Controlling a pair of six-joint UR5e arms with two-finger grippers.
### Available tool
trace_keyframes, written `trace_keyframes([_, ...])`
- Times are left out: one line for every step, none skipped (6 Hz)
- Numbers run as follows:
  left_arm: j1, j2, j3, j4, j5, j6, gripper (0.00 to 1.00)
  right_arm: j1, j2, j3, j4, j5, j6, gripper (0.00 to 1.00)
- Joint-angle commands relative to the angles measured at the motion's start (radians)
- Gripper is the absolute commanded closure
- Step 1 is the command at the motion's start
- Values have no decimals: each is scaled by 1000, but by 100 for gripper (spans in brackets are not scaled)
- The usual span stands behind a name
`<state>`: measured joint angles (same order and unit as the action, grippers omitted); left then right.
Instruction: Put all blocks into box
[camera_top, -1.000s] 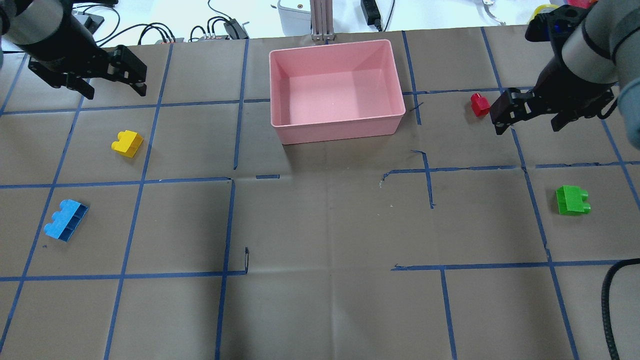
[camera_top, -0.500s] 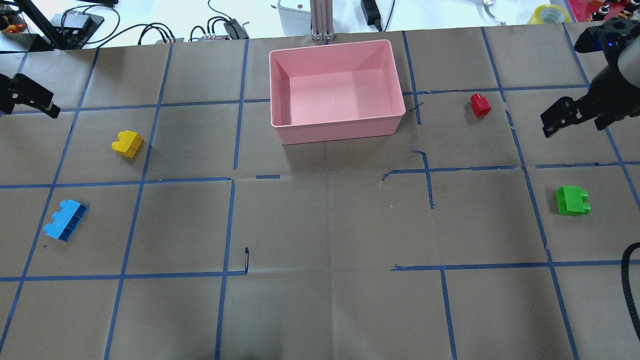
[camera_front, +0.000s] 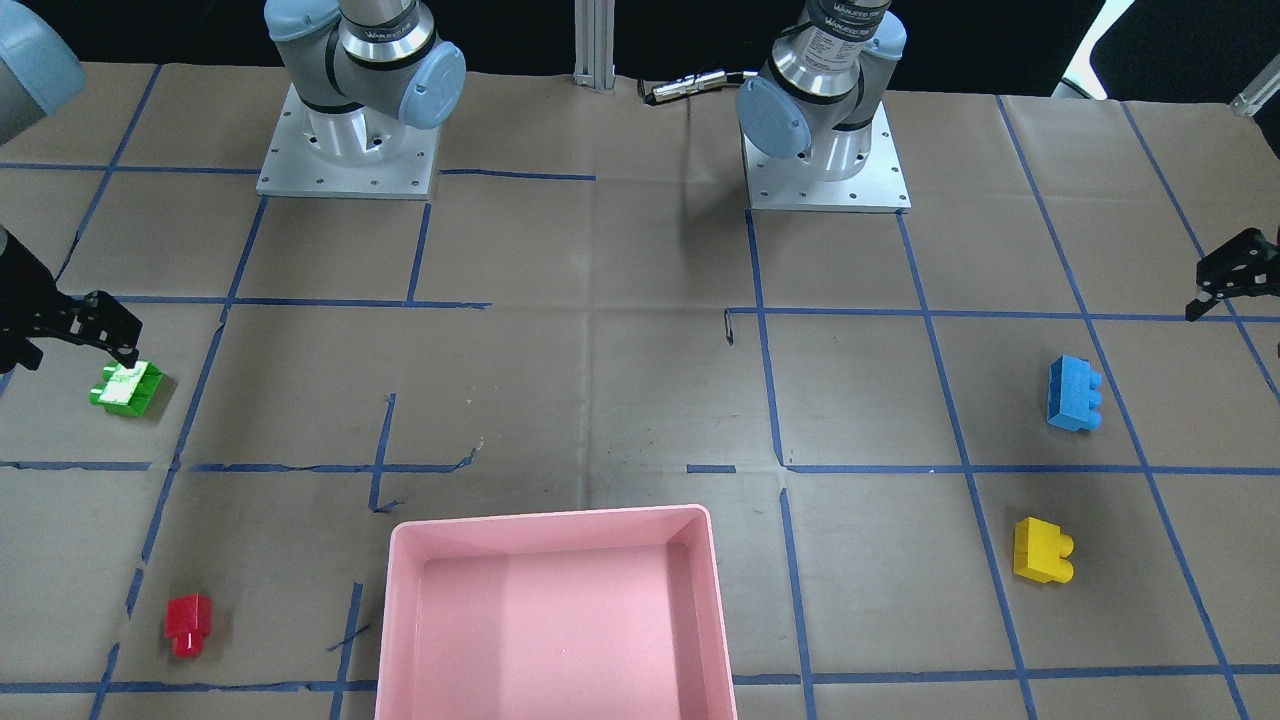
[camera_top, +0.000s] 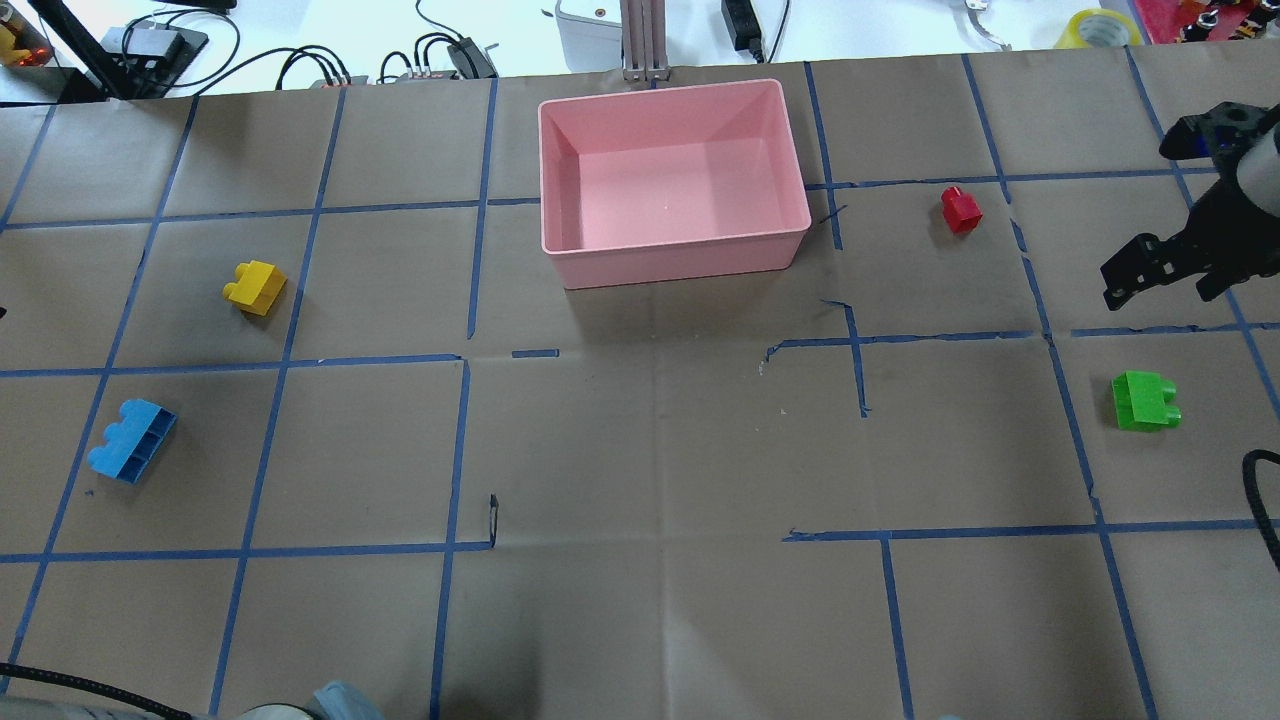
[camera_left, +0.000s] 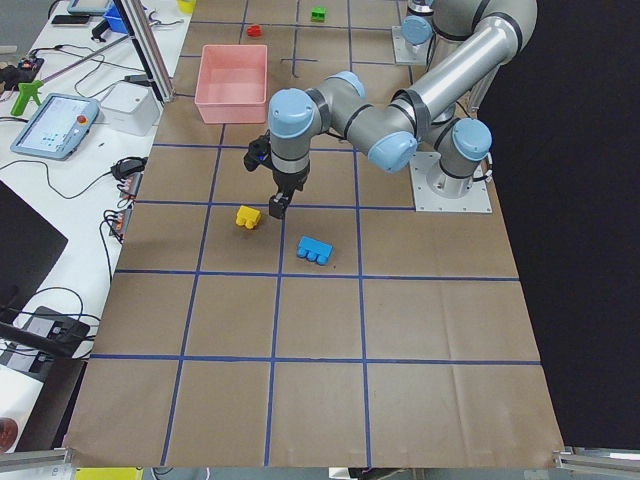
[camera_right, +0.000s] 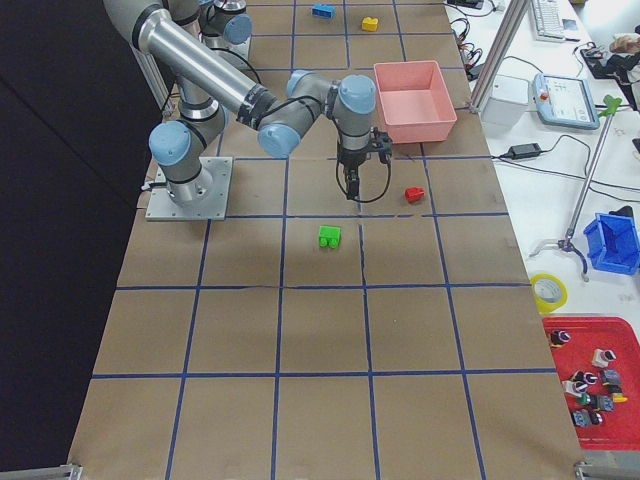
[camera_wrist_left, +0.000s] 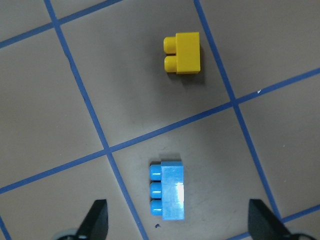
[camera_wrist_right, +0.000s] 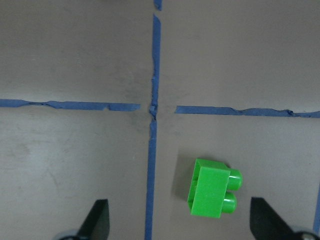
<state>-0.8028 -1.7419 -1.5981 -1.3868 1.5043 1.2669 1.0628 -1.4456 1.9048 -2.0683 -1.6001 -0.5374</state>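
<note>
The pink box (camera_top: 680, 258) stands empty at the table's far middle. The red brick (camera_top: 961, 210) lies to its right and the green brick (camera_top: 1145, 400) nearer, at the right. The yellow brick (camera_top: 255, 287) and the blue brick (camera_top: 131, 439) lie at the left. My right gripper (camera_top: 1150, 272) is open and hovers just beyond the green brick (camera_wrist_right: 212, 189). My left gripper (camera_front: 1235, 275) is open and empty above the blue brick (camera_wrist_left: 167, 190), with the yellow brick (camera_wrist_left: 183, 52) beyond; it is outside the overhead view.
Brown paper with a blue tape grid covers the table (camera_top: 650, 450). Cables and electronics (camera_top: 440, 55) lie past the far edge. A black cable (camera_top: 1262, 510) hangs at the right edge. Both arm bases (camera_front: 350, 150) stand on the robot's side.
Both grippers have swung outward and nearer. The left one has left the overhead view on the left. The right one has moved right, from beside the red brick toward the green one. No brick moved.
</note>
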Motion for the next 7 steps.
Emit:
trace_keyframes([11, -5, -108, 125, -4, 25, 2, -65, 42, 118, -174, -12, 22, 1])
trace_keyframes([11, -16, -219, 287, -6, 5, 2, -99, 51, 135, -174, -12, 58, 0])
trace_keyframes([11, -43, -300, 424, -7, 5, 2, -104, 77, 148, -182, -12, 71, 0])
trace_keyframes([14, -88, -337, 516, -25, 6, 2, -112, 105, 155, -203, -12, 76, 0])
trace_keyframes([17, -140, -353, 557, -39, 5, 2, -112, 116, 161, -238, -12, 76, 0])
trace_keyframes([23, -163, -388, 619, -59, -7, 3, -112, 120, 166, -242, -11, 74, 0])
trace_keyframes([48, -168, -426, 655, -67, -8, 3, -121, 126, 183, -256, -12, 73, 0])
